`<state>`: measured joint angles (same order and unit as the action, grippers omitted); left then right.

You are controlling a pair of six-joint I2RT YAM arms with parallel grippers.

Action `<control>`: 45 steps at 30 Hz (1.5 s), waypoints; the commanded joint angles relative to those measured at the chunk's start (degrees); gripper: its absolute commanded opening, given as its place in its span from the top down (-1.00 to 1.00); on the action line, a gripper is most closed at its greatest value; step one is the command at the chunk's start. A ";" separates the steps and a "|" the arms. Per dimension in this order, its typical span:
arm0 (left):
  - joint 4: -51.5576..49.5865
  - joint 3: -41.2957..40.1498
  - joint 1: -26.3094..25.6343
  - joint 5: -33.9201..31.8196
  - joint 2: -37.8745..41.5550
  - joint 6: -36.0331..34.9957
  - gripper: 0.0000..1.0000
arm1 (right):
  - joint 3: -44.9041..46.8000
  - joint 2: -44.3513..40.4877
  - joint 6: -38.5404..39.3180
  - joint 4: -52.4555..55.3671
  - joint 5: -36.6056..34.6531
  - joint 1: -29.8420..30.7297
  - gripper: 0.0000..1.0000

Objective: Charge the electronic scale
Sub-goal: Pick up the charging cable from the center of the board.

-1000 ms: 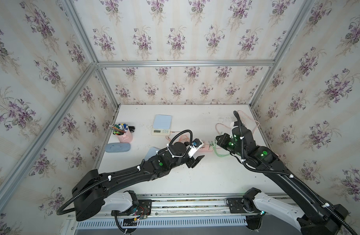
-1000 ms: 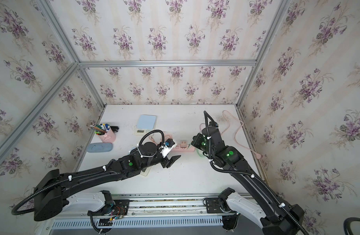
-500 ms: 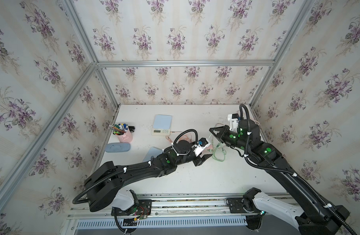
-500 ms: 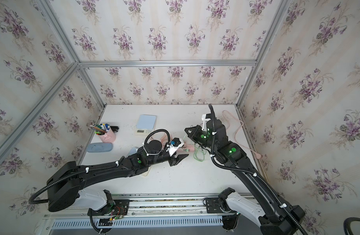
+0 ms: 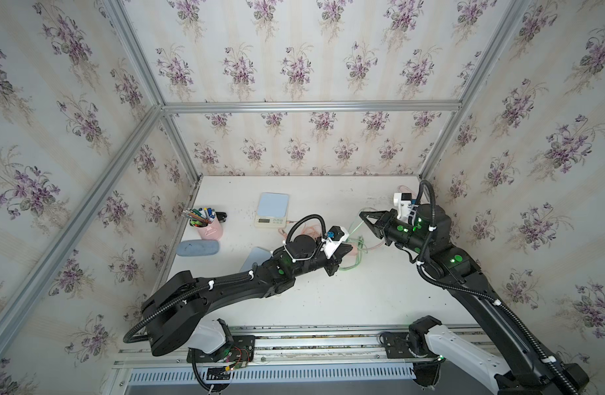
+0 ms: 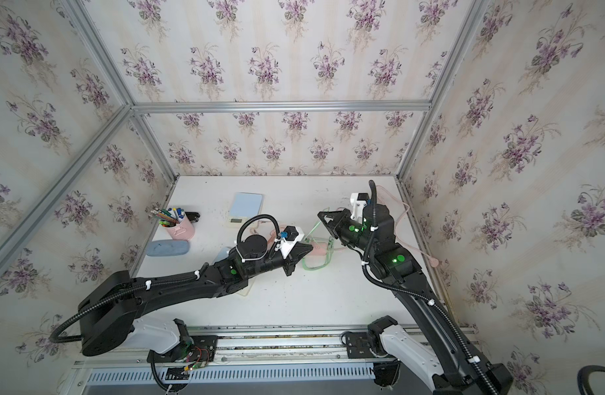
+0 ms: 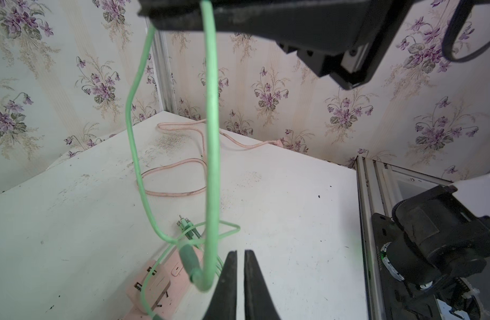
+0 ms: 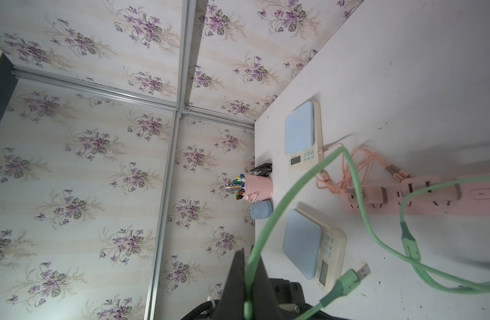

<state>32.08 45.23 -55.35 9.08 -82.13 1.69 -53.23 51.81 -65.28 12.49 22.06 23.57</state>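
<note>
Right gripper: clamped on green cable, held above table.
Left gripper: fingers together, empty, beside the cable's loop.
Electronic scale: table rear, pink cable at its side.
Second scale: near pink power strip.

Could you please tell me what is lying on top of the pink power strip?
Two pinkish plugs sit in the power strip, and the green cable drapes across it. In both top views the left arm covers much of it.
</note>
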 commanded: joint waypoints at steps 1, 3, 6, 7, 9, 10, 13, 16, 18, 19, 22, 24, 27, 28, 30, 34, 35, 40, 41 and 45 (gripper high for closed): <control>2.73 -0.19 0.07 -0.08 0.48 1.51 0.83 | 0.76 -1.00 -2.79 -3.29 2.23 -0.97 1.00; 2.73 -0.36 0.02 -1.10 0.48 1.84 0.78 | 1.00 -1.49 -3.20 -3.47 2.76 -1.38 1.00; 2.86 -0.75 0.06 -3.06 0.49 2.35 0.43 | 0.72 -2.10 -3.45 -3.42 2.81 -1.54 1.00; 2.86 -0.92 0.06 -3.46 0.36 2.41 0.30 | 0.66 -2.23 -3.54 -3.28 2.76 -1.52 1.00; 3.44 -1.15 0.04 -4.22 -0.16 2.91 0.09 | 0.76 -2.57 -3.63 -3.24 2.70 -1.56 1.00; 4.09 -1.20 0.05 -4.58 -0.55 3.21 0.01 | 0.98 -2.74 -3.76 -3.25 2.59 -1.55 1.00; 6.46 -1.29 0.05 -4.87 -1.92 4.17 -0.05 | 1.62 -3.36 -4.39 -3.47 2.54 -1.51 1.00; 8.98 -1.04 0.02 -4.70 -3.38 5.06 -0.04 | 1.90 -3.71 -4.73 -3.62 2.80 -1.58 1.00; 10.15 -0.61 0.05 -4.19 -4.15 5.50 0.01 | 1.90 -3.92 -4.70 -3.54 2.79 -1.59 1.00; 10.68 -0.46 0.02 -3.76 -4.41 5.73 0.03 | 1.90 -4.00 -4.77 -3.41 2.73 -1.52 1.00; 11.51 0.03 -0.02 -3.17 -5.14 6.29 0.09 | 2.00 -4.18 -4.81 -3.33 2.63 -1.51 1.00; 12.38 -0.10 -0.02 -3.19 -5.46 6.52 0.14 | 1.99 -4.09 -4.94 -3.51 2.76 -1.51 1.00; 13.01 -0.21 -0.02 -3.36 -5.57 6.65 0.40 | 2.01 -4.20 -5.18 -3.60 2.81 -1.51 1.00; 13.21 -0.31 -0.02 -3.46 -5.43 6.69 0.51 | 2.11 -4.25 -5.30 -3.71 2.78 -1.53 1.00; 13.76 -0.89 -0.02 -3.76 -5.00 6.83 0.75 | 2.04 -4.27 -5.15 -3.63 2.59 -1.60 1.00; 13.61 -2.93 -0.02 -4.46 -2.29 6.94 0.97 | 2.21 -4.20 -3.06 -2.25 3.33 -4.44 1.00; 12.81 -3.27 -0.02 -4.66 -1.15 6.76 0.98 | 2.41 -4.01 -1.97 -1.81 3.86 -5.92 1.00; -10.83 1.62 1.04 -0.78 5.31 3.52 1.00 | 6.19 -1.81 13.03 1.12 8.20 -18.28 0.78; -16.85 3.95 1.85 1.52 5.48 3.05 1.00 | 7.20 -1.19 17.57 1.01 9.04 -19.25 0.57; -42.78 15.69 5.61 12.13 3.14 -0.33 1.00 | 12.18 0.38 31.16 3.42 16.29 -19.44 -0.05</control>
<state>12.29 56.27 -50.87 13.28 -78.02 4.86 -42.52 51.92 -46.72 14.68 32.45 4.21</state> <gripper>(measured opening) 0.100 0.526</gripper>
